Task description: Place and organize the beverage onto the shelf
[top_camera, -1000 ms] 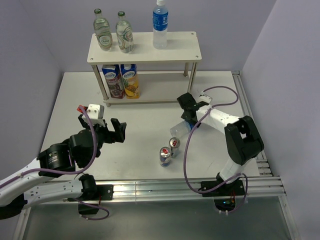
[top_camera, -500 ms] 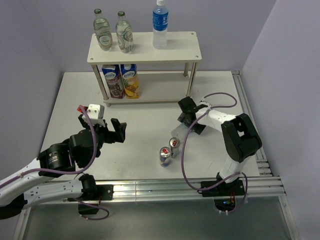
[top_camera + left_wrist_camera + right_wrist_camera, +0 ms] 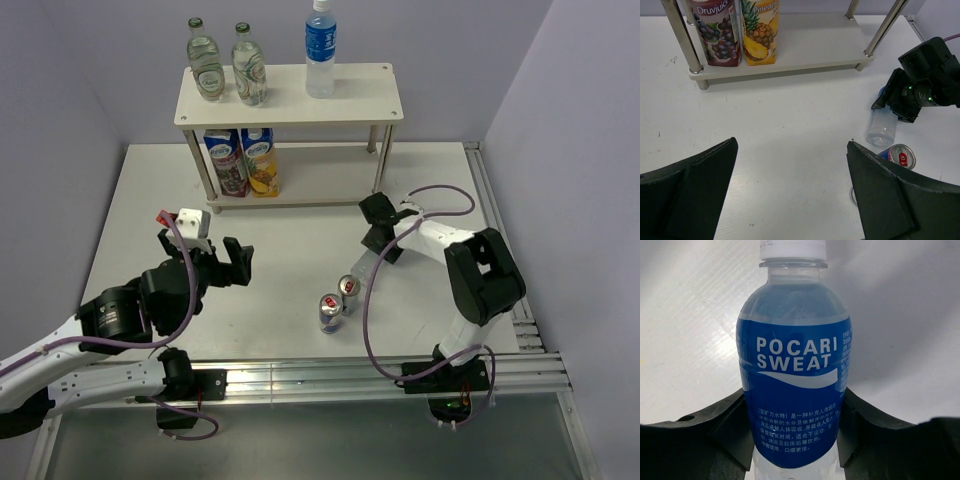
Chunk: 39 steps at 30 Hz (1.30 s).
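Note:
The shelf (image 3: pixel 356 99) stands at the back. Its top board holds two green glass bottles (image 3: pixel 206 62) and a blue-labelled bottle (image 3: pixel 320 48), and its lower board (image 3: pixel 810 44) holds two juice cartons (image 3: pixel 243 160). My right gripper (image 3: pixel 793 397) is shut on a Pocari Sweat bottle (image 3: pixel 793 340) that lies on the table; the fingers (image 3: pixel 725 425) press on both sides of its label. In the left wrist view its clear base (image 3: pixel 881 128) sticks out below the right gripper (image 3: pixel 914 92). My left gripper (image 3: pixel 792 144) is open and empty above bare table, left of the cans.
Two Red Bull cans (image 3: pixel 349 287) (image 3: pixel 329 312) stand upright close together, just in front of the right gripper (image 3: pixel 377 236). The left gripper (image 3: pixel 203 256) hovers at the front left. A metal rail runs along the table's right edge (image 3: pixel 492 215).
The right gripper has come down over the lying bottle and its jaws now hug it. The left arm has not moved.

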Available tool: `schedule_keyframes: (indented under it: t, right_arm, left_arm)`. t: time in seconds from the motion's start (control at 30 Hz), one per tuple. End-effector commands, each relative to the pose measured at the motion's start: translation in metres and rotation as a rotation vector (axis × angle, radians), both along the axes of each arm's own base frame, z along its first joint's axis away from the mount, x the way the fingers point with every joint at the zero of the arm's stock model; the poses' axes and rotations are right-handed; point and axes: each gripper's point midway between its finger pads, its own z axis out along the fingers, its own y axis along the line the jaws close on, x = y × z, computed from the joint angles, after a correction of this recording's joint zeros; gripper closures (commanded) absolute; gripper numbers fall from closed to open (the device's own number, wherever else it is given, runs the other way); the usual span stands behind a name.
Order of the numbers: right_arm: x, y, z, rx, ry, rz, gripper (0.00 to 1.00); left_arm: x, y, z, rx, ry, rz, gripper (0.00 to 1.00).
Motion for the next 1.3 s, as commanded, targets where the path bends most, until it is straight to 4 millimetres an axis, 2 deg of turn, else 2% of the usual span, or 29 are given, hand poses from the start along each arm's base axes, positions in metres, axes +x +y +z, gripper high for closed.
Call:
schedule_keyframes:
  t: [0.0, 0.03, 0.07, 0.1, 0.17, 0.2, 0.27, 0.3, 0.37, 0.4, 0.47, 0.5, 0.57, 0.63, 0.67, 0.7, 0.73, 0.77, 0.8, 0.83, 0.87, 0.9, 0.93, 1.03, 1.07, 1.1, 1.13, 1.2, 1.27]
  right_arm:
    - [0.007, -0.004, 0.051, -0.025, -0.125, -0.003, 1.0]
    - [0.008, -0.007, 0.069, -0.044, -0.166, -0.002, 1.0]
    - [0.006, -0.016, 0.1, -0.074, -0.234, -0.014, 1.0]
    - [0.011, -0.012, 0.13, -0.081, -0.304, -0.009, 1.0]
    - [0.012, -0.02, 0.197, -0.111, -0.461, -0.019, 1.0]
    - [0.01, -0.016, 0.219, -0.117, -0.511, 0.0, 1.0]
    - [0.009, -0.021, 0.284, -0.119, -0.679, 0.007, 1.0]
    - [0.006, -0.019, 0.304, -0.163, -0.729, 0.062, 1.0]
    - [0.003, -0.017, 0.362, -0.125, -0.924, 0.073, 1.0]
    - [0.001, -0.01, 0.38, -0.113, -0.987, 0.126, 1.0]
    - [-0.004, -0.012, 0.427, -0.146, -1.17, 0.177, 1.0]
    - [-0.007, -0.007, 0.442, -0.189, -1.234, 0.251, 1.0]
    - [-0.016, -0.008, 0.479, -0.183, -1.406, 0.241, 1.0]
    - [-0.011, 0.001, 0.493, -0.253, -1.467, 0.298, 1.0]
    - [-0.012, 0.0, 0.514, -0.275, -1.523, 0.289, 1.0]
    - [-0.007, 0.003, 0.521, -0.333, -1.526, 0.313, 1.0]
    - [0.011, 0.021, 0.515, -0.363, -1.506, 0.365, 1.0]
    - [0.013, 0.02, 0.534, -0.411, -1.534, 0.361, 1.0]
    - [0.021, 0.026, 0.537, -0.434, -1.536, 0.371, 1.0]
    - [0.039, 0.038, 0.53, -0.461, -1.515, 0.388, 1.0]
    - [0.041, 0.037, 0.546, -0.474, -1.544, 0.358, 1.0]
    - [0.058, 0.046, 0.537, -0.523, -1.517, 0.377, 1.0]
    - [0.059, 0.044, 0.556, -0.531, -1.556, 0.349, 1.0]
    - [0.083, 0.048, 0.558, -0.591, -1.55, 0.337, 1.0]
    - [0.082, 0.044, 0.574, -0.595, -1.577, 0.308, 1.0]
    - [0.095, 0.047, 0.57, -0.616, -1.562, 0.31, 1.0]
    - [0.094, 0.043, 0.583, -0.617, -1.59, 0.283, 1.0]
    - [0.106, 0.045, 0.58, -0.637, -1.582, 0.266, 1.0]
    - [0.107, 0.039, 0.59, -0.64, -1.605, 0.226, 1.0]
  left_arm:
    - [0.001, -0.004, 0.0, 0.0, -0.003, -0.003, 0.03]
    - [0.001, -0.004, 0.0, 0.002, -0.002, -0.002, 0.03]
    - [0.002, -0.005, -0.001, 0.003, -0.002, 0.0, 0.03]
    - [0.002, -0.005, -0.002, 0.009, 0.0, 0.001, 0.03]
    - [0.003, -0.005, -0.002, 0.011, 0.001, 0.008, 0.03]
    - [0.003, -0.004, -0.001, 0.012, 0.0, 0.011, 0.03]
    - [0.003, -0.003, -0.001, 0.011, -0.001, 0.014, 0.03]
    - [0.003, -0.002, -0.001, 0.011, -0.002, 0.018, 0.03]
    - [0.004, 0.0, 0.0, 0.01, -0.005, 0.029, 0.03]
    - [0.004, 0.0, -0.001, 0.013, -0.005, 0.032, 0.03]
    - [0.004, 0.001, -0.002, 0.017, -0.004, 0.041, 0.03]
    - [0.005, 0.002, -0.002, 0.017, -0.004, 0.045, 0.03]
    - [0.006, 0.002, -0.003, 0.024, -0.003, 0.052, 0.03]
    - [0.006, 0.002, -0.004, 0.029, -0.002, 0.057, 0.03]
    - [0.007, 0.003, -0.005, 0.035, -0.001, 0.063, 0.03]
    - [0.007, 0.003, -0.005, 0.033, 0.0, 0.067, 0.03]
    - [0.007, 0.003, -0.005, 0.035, -0.001, 0.068, 0.03]
    - [0.007, 0.003, -0.004, 0.033, -0.003, 0.069, 0.03]
    - [0.007, 0.004, -0.004, 0.035, -0.004, 0.07, 0.03]
    - [0.007, 0.004, -0.005, 0.038, -0.003, 0.071, 0.03]
    - [0.007, 0.004, -0.005, 0.038, -0.004, 0.073, 0.03]
    - [0.008, 0.005, -0.005, 0.04, -0.005, 0.078, 0.03]
    - [0.008, 0.005, -0.006, 0.043, -0.004, 0.078, 0.03]
    - [0.008, 0.004, -0.007, 0.047, -0.005, 0.076, 0.03]
    - [0.009, 0.003, -0.009, 0.056, -0.003, 0.076, 0.03]
    - [0.009, 0.002, -0.01, 0.057, -0.001, 0.075, 0.03]
    - [0.009, 0.001, -0.011, 0.07, 0.002, 0.074, 0.03]
    - [0.01, 0.0, -0.012, 0.076, 0.005, 0.075, 0.03]
    - [0.011, -0.002, -0.014, 0.086, 0.008, 0.075, 0.03]
